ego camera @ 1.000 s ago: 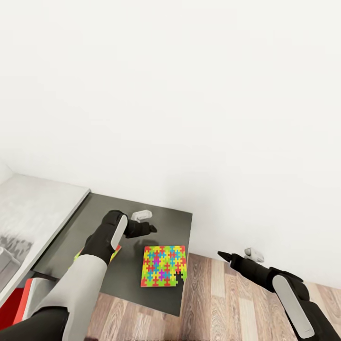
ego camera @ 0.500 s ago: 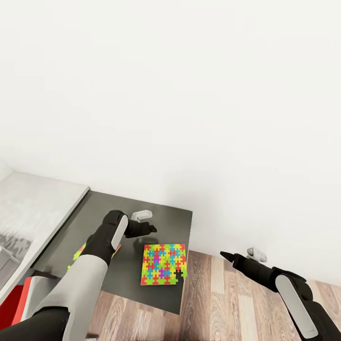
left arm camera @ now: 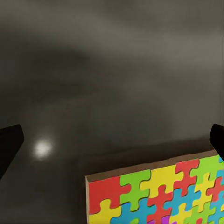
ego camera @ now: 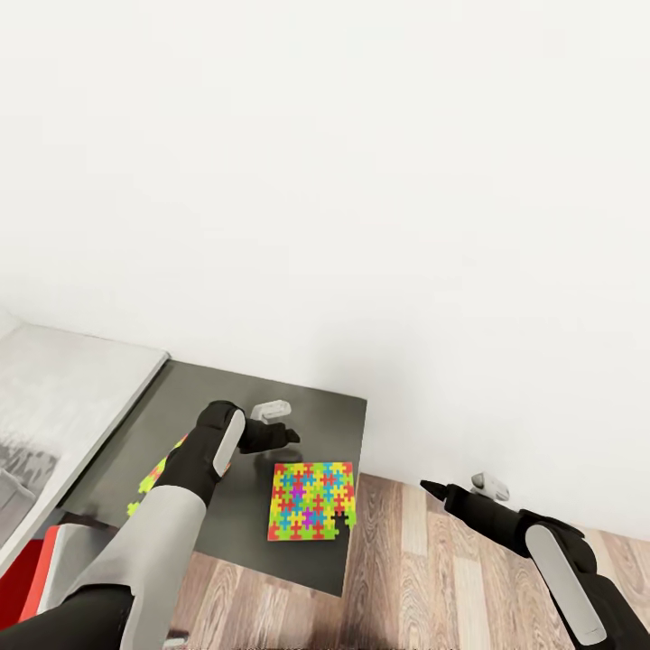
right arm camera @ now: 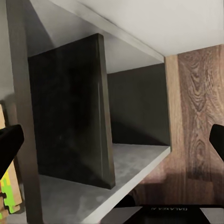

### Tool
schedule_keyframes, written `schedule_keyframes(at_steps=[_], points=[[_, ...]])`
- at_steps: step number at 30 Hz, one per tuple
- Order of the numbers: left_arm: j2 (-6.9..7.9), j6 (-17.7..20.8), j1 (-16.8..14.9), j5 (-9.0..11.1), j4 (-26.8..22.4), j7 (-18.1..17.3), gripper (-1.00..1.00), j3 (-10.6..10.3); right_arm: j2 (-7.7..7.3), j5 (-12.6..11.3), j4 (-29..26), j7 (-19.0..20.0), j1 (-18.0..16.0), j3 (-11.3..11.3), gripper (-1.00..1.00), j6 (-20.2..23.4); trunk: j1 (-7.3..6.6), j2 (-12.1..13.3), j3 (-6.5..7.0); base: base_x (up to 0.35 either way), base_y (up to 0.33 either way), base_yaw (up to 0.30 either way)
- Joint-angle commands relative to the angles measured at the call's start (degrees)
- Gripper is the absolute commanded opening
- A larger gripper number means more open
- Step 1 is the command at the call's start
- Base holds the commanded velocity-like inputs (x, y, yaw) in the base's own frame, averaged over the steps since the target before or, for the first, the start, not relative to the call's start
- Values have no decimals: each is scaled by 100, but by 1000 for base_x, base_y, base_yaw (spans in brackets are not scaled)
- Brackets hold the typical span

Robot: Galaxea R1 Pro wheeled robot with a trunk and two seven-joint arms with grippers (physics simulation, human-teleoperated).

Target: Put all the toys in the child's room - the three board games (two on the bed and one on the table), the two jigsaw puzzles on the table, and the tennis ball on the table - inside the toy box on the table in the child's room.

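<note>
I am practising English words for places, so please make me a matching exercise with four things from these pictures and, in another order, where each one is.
Things:
1. fully visible jigsaw puzzle
2. second jigsaw puzzle
3. left gripper
4. right gripper

Places:
A. over the wooden floor, beside the table
B. partly hidden under the left forearm
C. flat near the front right corner of the dark table
D. above the dark table top, just behind the fully visible puzzle

Pairs: 1-C, 2-B, 3-D, 4-A
</note>
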Motion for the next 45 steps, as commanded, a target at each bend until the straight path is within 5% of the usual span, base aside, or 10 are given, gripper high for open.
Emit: schedule_keyframes(at_steps=[1,10,22,45], points=[[-7,29,-4,-3,-4,-16,100,27,0,30,-2,38,-4,-10,100,31,3,-10,-17,-44,-70,0],[-6,20,-4,-15,-4,58,100,31,0,35,-1,42,-5,-10,100,31,3,-10,-99,-69,-128,0],[-11,-72,-4,34,-4,636,100,35,0,39,-1,47,-4,-10,100,31,3,-10,-187,-5,-14,0],[-11,-239,5,42,-4,691,100,37,-7,39,-1,56,-4,-10,100,31,3,-10,-193,-72,-56,0]])
